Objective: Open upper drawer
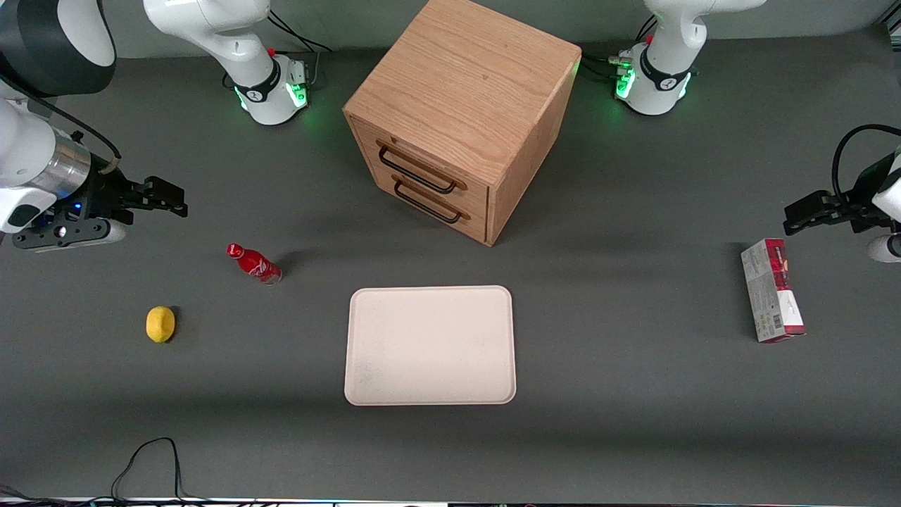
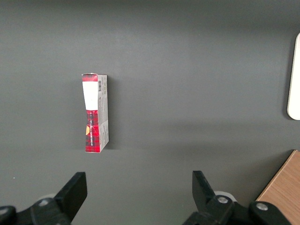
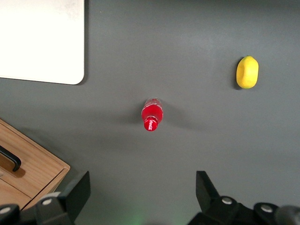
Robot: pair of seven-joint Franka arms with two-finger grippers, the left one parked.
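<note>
The wooden cabinet (image 1: 461, 91) stands at the middle of the table, farther from the front camera than the tray. Its upper drawer (image 1: 429, 163) is shut, with a dark bar handle (image 1: 417, 171); the lower drawer (image 1: 450, 198) beneath it is shut too. My right gripper (image 1: 172, 197) hovers above the table toward the working arm's end, well apart from the cabinet, open and empty. In the right wrist view the gripper (image 3: 143, 190) has its fingers spread wide, and a cabinet corner (image 3: 33, 166) with part of a dark handle (image 3: 11, 159) shows.
A red bottle (image 1: 255, 263) (image 3: 152, 115) stands near my gripper, nearer the front camera. A yellow lemon (image 1: 160, 324) (image 3: 247, 72) lies nearer still. A white tray (image 1: 430, 345) (image 3: 42, 37) lies in front of the cabinet. A red-and-white box (image 1: 771, 299) (image 2: 95, 112) lies toward the parked arm's end.
</note>
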